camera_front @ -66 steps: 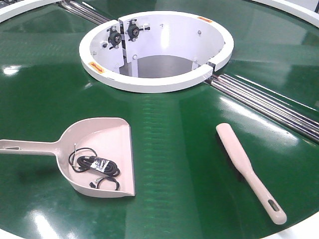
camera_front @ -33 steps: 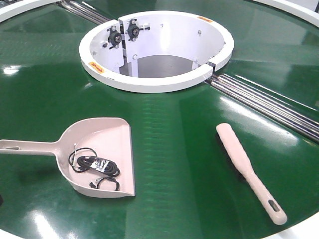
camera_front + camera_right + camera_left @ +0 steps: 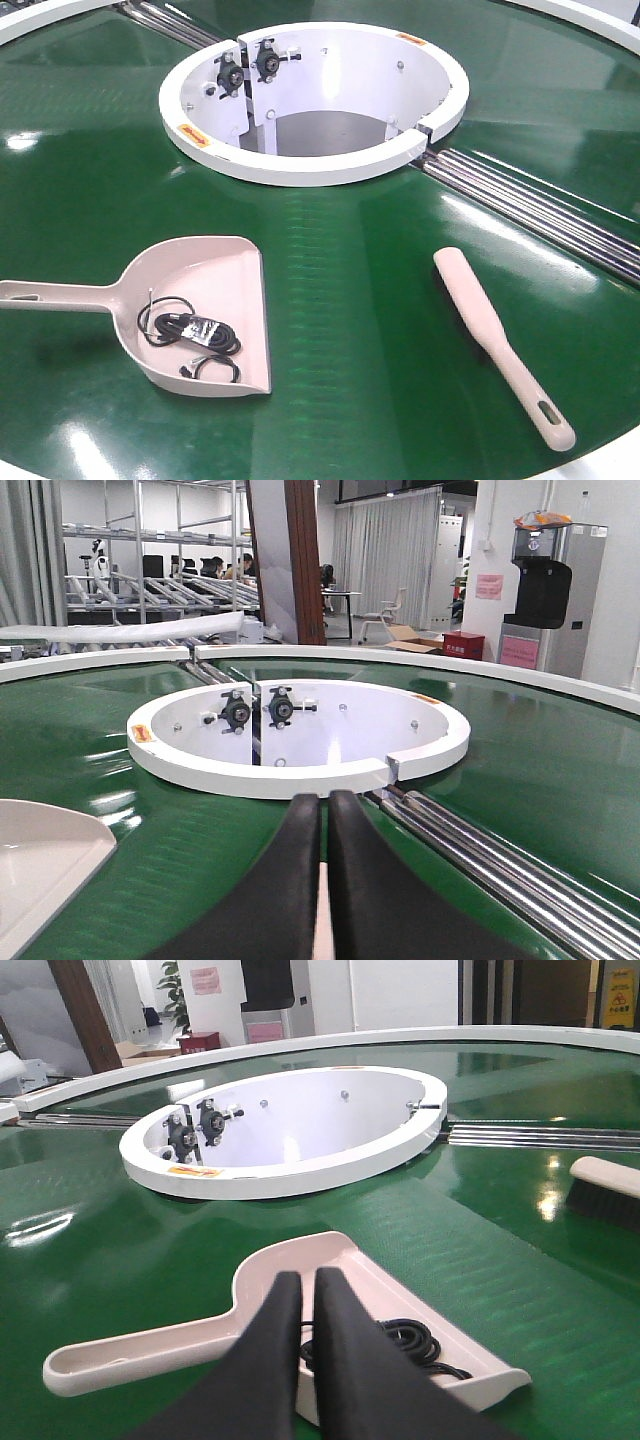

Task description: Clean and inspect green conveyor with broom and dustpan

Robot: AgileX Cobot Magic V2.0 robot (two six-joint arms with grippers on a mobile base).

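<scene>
The green conveyor (image 3: 340,270) carries both tools on its near sector, in front of the white central ring (image 3: 315,160). The dustpan (image 3: 215,290) lies to the left, handle pointing left and open mouth facing right; a coiled black cable (image 3: 190,335) rests inside the pan. The broom (image 3: 490,335) lies well apart to the right, flat on the belt, head toward the ring and slotted handle end toward the near rim. Metal roller seams (image 3: 540,210) run outward from the ring on the right. Neither pincer appears in the front view. In the left wrist view the left pincer (image 3: 305,1295) has its two dark fingers nearly together with only a thin gap, gripping nothing; it is held high above the belt, pointing nearly level, and only overlaps the dustpan in this view. In the right wrist view the right pincer (image 3: 322,825) is likewise drawn narrow and empty, pointing toward the ring; a pale sliver shows between its fingers low down, too small to identify.
</scene>
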